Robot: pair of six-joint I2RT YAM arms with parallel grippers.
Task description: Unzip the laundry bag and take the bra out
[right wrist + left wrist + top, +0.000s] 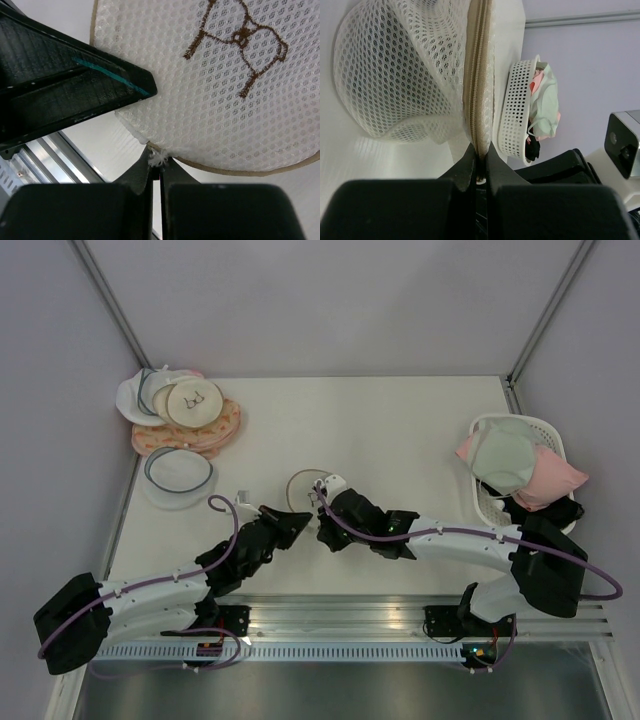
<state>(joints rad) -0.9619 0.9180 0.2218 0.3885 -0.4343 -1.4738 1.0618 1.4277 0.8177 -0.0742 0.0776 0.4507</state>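
The laundry bag [303, 483] is held up above the table's front middle, a round cream mesh pouch with a tan zipper rim [479, 75] and a stitched bra outline [240, 45] on its face. My left gripper [299, 517] is shut on the zipper rim, which runs straight down between its fingertips [481, 156]. My right gripper [319, 502] is shut on a small frayed white tuft [159, 159] at the bag's rim, close beside the left gripper's fingers [85, 90]. The bra is hidden.
A pile of pink and white pouches [185, 415] sits at the back left. In front of it lies a flat white disc with a grey-blue rim [178, 472]. A white perforated basket [487, 495] [512, 115] at the right edge holds pale green and pink garments.
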